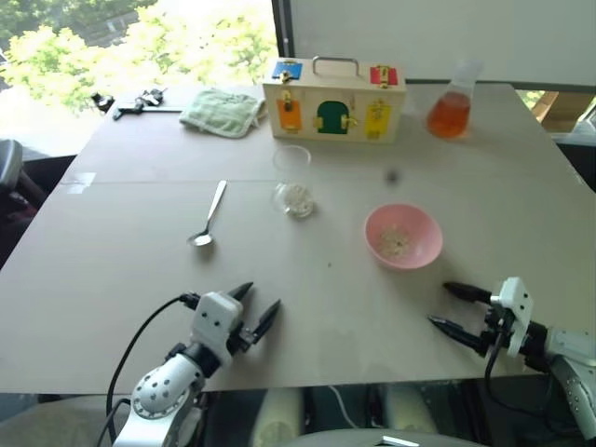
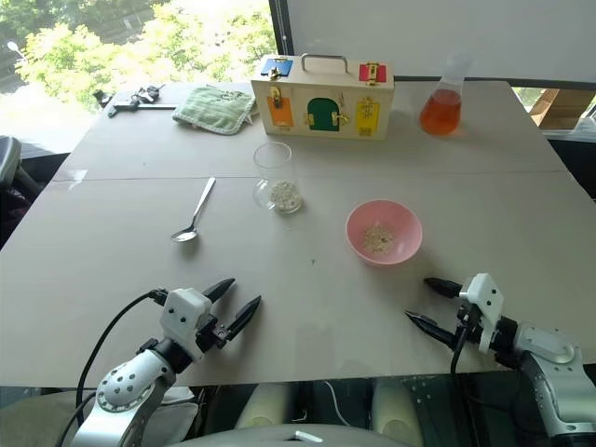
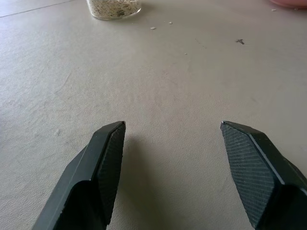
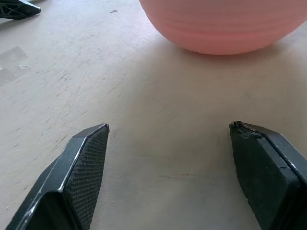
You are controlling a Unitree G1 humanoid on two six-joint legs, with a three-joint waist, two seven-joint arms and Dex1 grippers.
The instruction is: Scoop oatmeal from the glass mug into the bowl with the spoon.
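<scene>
My left claw (image 1: 258,311) hovers low over the near edge of the tabletop (image 1: 112,279), its two black fingers spread wide with nothing between them. My right claw (image 1: 455,308) sits the same way on the other side, fingers parted and empty, aimed inward toward the bowl (image 1: 403,237). Both rest well back from the work, which I judge leaves the middle of the surface free for a first reach.

The spoon (image 1: 207,216) lies flat on my left side, its oval end toward me and its handle pointing away, apart from everything else; that puts it nearer my left claw. The glass mug (image 1: 292,181) stands upright near the centre, with the oatmeal (image 1: 297,196) settled in its bottom. The pink bowl sits to the right of the mug and closer to me, with some flakes already in it, and my right wrist view shows its rounded wall just ahead of that claw.

Farther back stand a wooden latch box (image 1: 333,99), a folded green cloth (image 1: 223,111), a flask of orange liquid (image 1: 451,104) and some small dark tools (image 1: 130,102) at the far left. None of them lies between my claws and the spoon, mug or bowl, so I judge the path open. A thin flat spoon may be awkward to lift.
</scene>
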